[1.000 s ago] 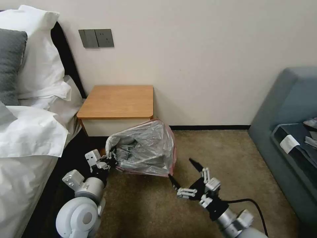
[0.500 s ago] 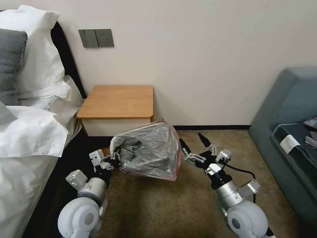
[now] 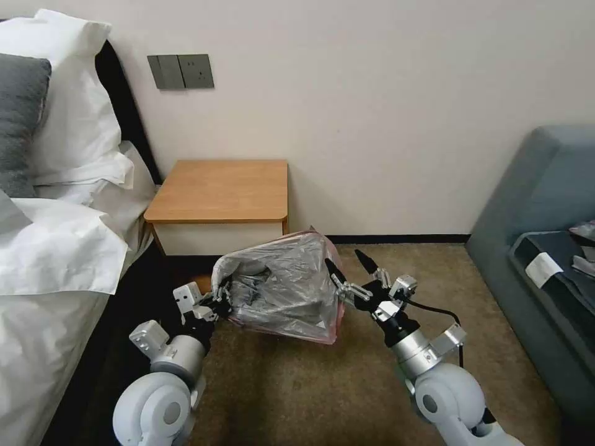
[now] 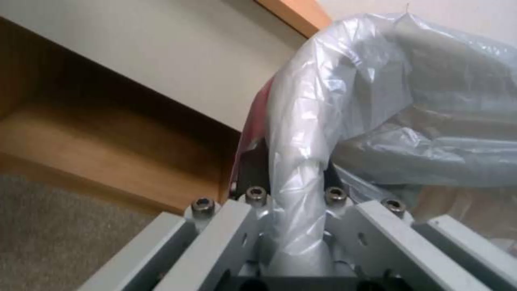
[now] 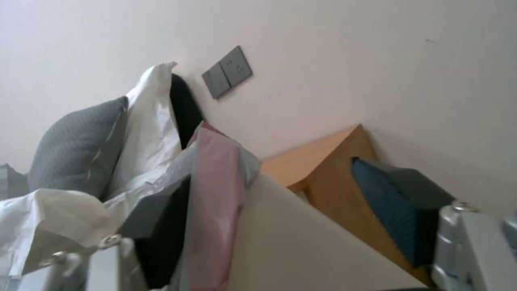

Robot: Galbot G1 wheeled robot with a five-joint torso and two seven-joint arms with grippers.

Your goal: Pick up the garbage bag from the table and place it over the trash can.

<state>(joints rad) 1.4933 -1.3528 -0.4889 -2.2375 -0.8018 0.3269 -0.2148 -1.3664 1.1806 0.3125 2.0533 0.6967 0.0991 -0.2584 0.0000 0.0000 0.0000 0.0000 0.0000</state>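
The garbage bag (image 3: 282, 285), grey crinkly plastic with a pink rim, bulges on the carpet just in front of the table's (image 3: 217, 189) right corner. It hides the trash can in the head view. My left gripper (image 3: 220, 297) is shut on the trash can's bag-covered rim at its left edge. My right gripper (image 3: 348, 267) is open at the bag's right edge. The pink rim (image 5: 213, 194) and a cream wall (image 5: 291, 250) lie between its fingers (image 5: 393, 206).
A bed with white pillows (image 3: 56, 248) runs along the left. A grey-blue sofa (image 3: 545, 204) stands at the right. A wall switch plate (image 3: 180, 71) is above the table. Bare carpet (image 3: 297, 384) lies between my arms.
My right gripper has swung from low on the front carpet up and left to the bag's right edge. The bag and my left gripper have shifted slightly right.
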